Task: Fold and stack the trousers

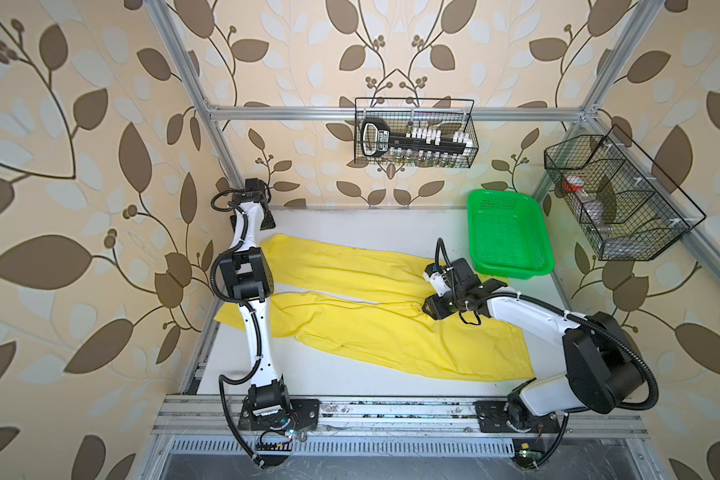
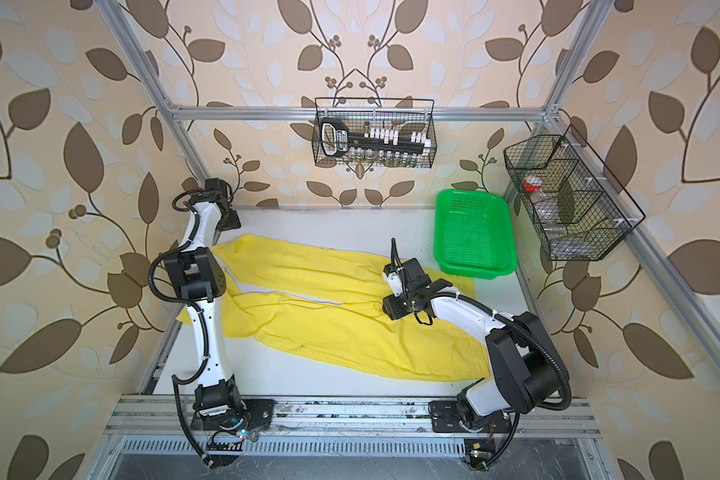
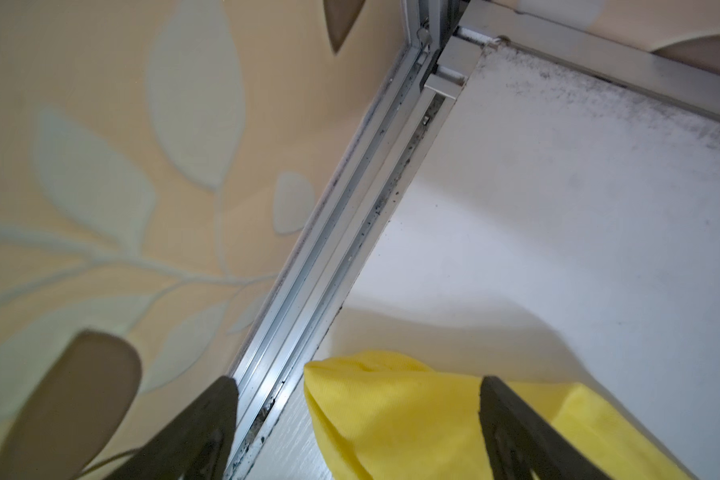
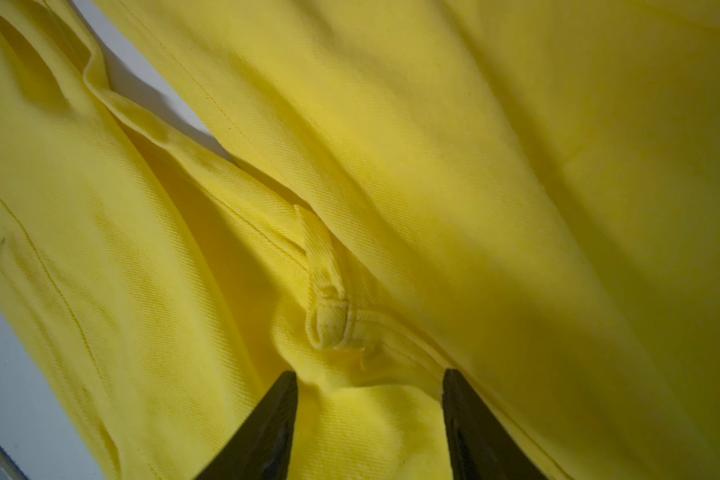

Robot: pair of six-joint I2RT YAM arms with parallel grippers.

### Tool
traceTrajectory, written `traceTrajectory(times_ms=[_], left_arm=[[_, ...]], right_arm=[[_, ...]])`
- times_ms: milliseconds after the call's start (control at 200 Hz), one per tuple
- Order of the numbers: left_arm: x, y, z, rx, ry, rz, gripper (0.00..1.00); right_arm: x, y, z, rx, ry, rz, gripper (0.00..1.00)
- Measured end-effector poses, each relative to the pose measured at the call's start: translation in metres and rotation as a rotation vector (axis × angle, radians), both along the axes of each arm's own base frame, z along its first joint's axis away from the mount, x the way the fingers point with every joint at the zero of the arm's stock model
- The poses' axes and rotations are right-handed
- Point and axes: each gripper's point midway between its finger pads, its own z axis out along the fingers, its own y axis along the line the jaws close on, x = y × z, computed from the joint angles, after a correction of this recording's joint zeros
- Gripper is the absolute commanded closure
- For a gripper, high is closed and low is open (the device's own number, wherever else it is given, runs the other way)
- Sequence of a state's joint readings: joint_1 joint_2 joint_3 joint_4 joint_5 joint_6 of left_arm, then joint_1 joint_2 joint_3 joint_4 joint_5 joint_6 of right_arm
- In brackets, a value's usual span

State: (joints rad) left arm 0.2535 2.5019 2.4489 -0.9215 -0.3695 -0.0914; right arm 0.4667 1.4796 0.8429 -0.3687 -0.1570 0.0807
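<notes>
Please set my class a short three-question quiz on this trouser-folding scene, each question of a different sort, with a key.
1. True or false: the trousers already lie folded in half.
2. Multiple choice: where is the green basket? A) standing at the far right corner of the table; B) lying on the trousers; C) hanging from the wall.
3. Fill in the word: in the left wrist view, the jaws of the left gripper stand ____ by the end of a trouser leg.

Key: 1 false, both legs lie spread out flat; 2 A; 3 open.
</notes>
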Motion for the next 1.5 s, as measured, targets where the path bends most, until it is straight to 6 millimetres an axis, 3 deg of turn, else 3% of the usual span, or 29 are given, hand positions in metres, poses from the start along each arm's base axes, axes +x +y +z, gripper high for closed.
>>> traceTrajectory(times_ms=[275,380,590,715,845,990,1100,1280,1384,1499], left_arm=[[-0.019,-0.011,-0.014,-0.064,0.077,-0.004,0.10],[-0.052,-0.020,-0.023,-0.096,0.155,0.005,0.09],[-0.133,-0.047,-0.020,-0.192,0.241,0.014,0.09],[-0.153,-0.058,-0.032,-0.267,0.250,0.014,0.11],[-0.157,-0.067,-0.060,-0.367,0.245,0.041,0.19],[-0.145,-0.071,-0.080,-0.458,0.189,0.081,0.28],[-0.135,-0.071,-0.080,-0.490,0.142,0.094,0.30],[-0.110,-0.065,-0.062,-0.481,0.068,0.086,0.35],[-0.102,-0.069,-0.059,-0.518,0.038,0.090,0.39],[-0.100,-0.073,-0.070,-0.549,0.049,0.104,0.44]], right_arm=[[0.009,-0.001,0.009,0.019,-0.016,-0.020,0.42],[0.009,0.000,0.010,0.023,-0.016,-0.022,0.40],[0.010,0.001,0.019,0.045,-0.035,-0.032,0.35],[0.012,0.003,0.033,0.074,-0.074,-0.032,0.33],[0.011,0.005,0.038,0.092,-0.096,-0.036,0.32],[0.006,0.004,0.035,0.094,-0.089,-0.040,0.32],[0.005,0.003,0.034,0.096,-0.086,-0.046,0.32],[-0.001,-0.001,0.030,0.098,-0.071,-0.064,0.32],[-0.008,-0.017,0.019,0.098,-0.019,-0.147,0.32],[-0.014,-0.052,-0.001,0.062,0.051,-0.313,0.31]])
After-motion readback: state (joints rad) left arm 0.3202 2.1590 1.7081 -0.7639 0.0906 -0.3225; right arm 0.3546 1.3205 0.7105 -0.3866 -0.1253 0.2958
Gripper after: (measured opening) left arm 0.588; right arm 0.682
